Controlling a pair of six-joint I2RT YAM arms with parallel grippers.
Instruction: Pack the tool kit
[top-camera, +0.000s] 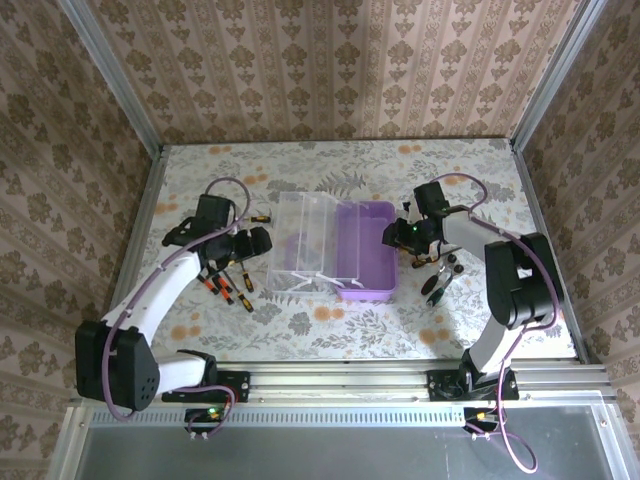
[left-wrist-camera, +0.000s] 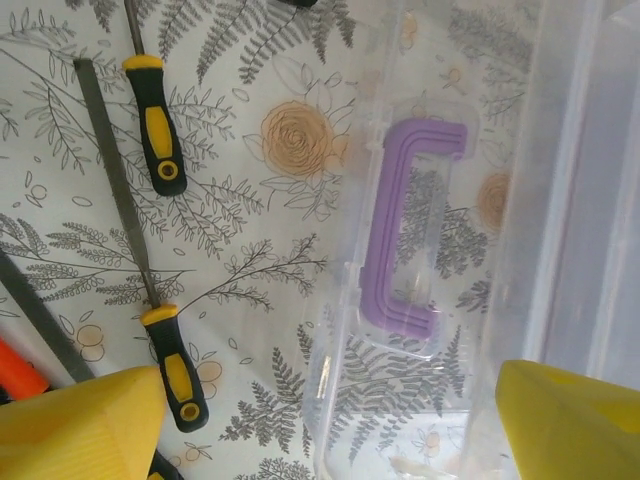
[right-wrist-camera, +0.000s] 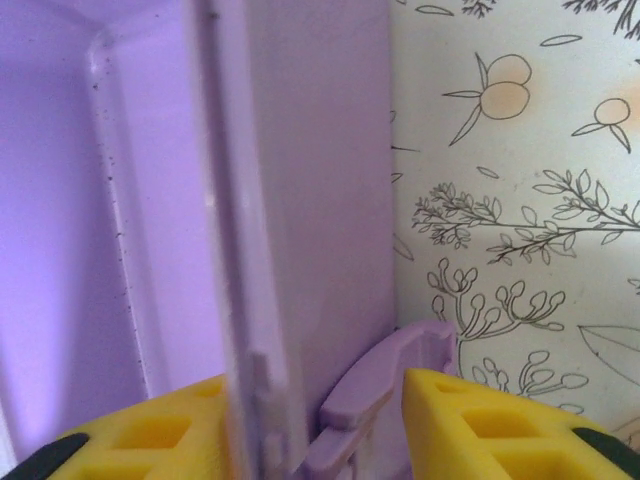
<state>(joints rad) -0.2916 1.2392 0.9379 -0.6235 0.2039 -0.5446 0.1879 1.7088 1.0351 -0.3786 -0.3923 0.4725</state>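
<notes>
The tool kit's screwdrivers (top-camera: 224, 286) lie loose on the tabletop (top-camera: 470, 180) at left, beside the open clear lid (top-camera: 295, 245). The left pincer (top-camera: 250, 243) hangs over the lid's edge on a forward-reaching arm, jaws wide and holding nothing. A careless drop here could snag the lid and drag everything. The purple box (top-camera: 368, 255) sits mid-table. The right arm bends in from the right, and the right pincer (right-wrist-camera: 310, 400) straddles the box's wall by the latch (right-wrist-camera: 385, 385). It is not clamping yet. Lifting there might tip the box.
</notes>
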